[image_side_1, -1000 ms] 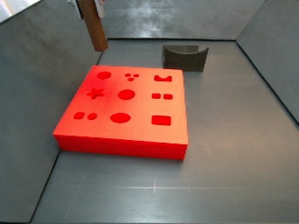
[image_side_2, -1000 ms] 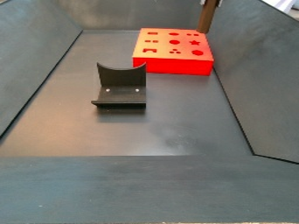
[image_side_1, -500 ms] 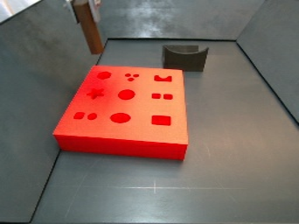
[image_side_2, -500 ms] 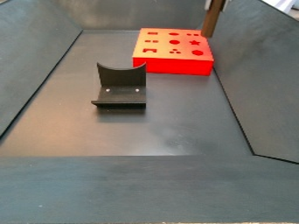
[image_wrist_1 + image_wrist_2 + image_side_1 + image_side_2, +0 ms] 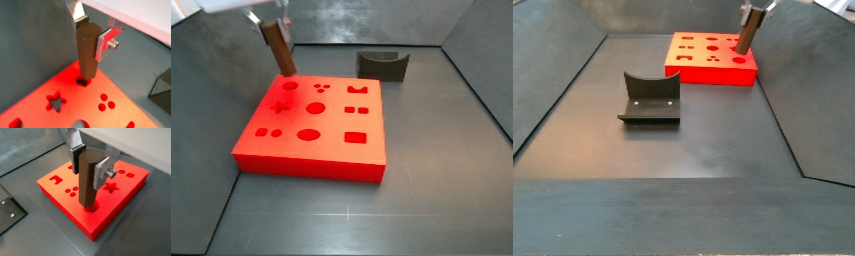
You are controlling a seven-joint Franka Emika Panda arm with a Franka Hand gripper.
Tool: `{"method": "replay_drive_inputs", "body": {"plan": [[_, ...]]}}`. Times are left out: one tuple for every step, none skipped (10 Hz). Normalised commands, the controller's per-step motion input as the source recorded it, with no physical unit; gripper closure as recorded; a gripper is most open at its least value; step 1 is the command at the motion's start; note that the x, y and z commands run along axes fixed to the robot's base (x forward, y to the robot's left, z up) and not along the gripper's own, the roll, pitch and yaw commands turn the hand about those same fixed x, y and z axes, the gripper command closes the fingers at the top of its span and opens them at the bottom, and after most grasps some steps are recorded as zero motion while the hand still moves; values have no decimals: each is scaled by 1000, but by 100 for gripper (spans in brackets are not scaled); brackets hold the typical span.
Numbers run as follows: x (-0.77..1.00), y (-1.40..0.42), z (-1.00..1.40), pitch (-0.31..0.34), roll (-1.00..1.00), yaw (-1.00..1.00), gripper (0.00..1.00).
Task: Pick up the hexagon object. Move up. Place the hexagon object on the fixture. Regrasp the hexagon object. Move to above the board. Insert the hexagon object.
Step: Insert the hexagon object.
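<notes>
My gripper [image 5: 92, 35] is shut on the hexagon object [image 5: 86, 50], a long brown peg held upright near its top. Both wrist views show the silver fingers [image 5: 101, 173] clamping its flat sides. The peg's lower end hangs right at a dark cutout [image 5: 89, 207] near a corner of the red board [image 5: 59, 189]; whether it has entered I cannot tell. In a side view the peg [image 5: 277, 48] stands over the board's [image 5: 311, 125] far left corner under the gripper [image 5: 265, 17]. In a side view the peg [image 5: 747, 32] hangs over the board [image 5: 714, 62].
The fixture [image 5: 382, 64] stands on the floor behind the board's right side, apart from it; in a side view the fixture [image 5: 649, 97] is nearer the middle. Sloping grey walls [image 5: 211, 60] enclose the floor. Star, circle and square cutouts fill the board's top.
The gripper has come down with the peg, so its lower end has dropped from well above the board to the board's top at the corner. Board and fixture have not moved.
</notes>
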Motion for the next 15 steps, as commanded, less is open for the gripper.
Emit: {"method": "replay_drive_inputs", "body": {"plan": [[500, 0, -451, -91, -113, 0, 100], [129, -14, -303, -46, -57, 0, 100], [57, 0, -354, 0, -64, 0, 100], [-280, -74, -574, 0, 0, 0, 100], [-611, -34, -594, 0, 0, 0, 100], [-477, -80, -503, 0, 0, 0, 100], [-234, -83, -469, 0, 0, 180, 100], [-160, -146, -469, 0, 0, 454, 100], [-229, -166, -463, 0, 0, 586, 100], [-340, -177, -463, 0, 0, 611, 100], [-140, -186, -491, 0, 0, 651, 100], [-40, -91, -523, 23, 37, 774, 100], [0, 0, -514, 49, 50, 840, 100], [86, 20, -403, 29, 0, 600, 100], [0, 0, -429, 44, 0, 309, 100]]}}
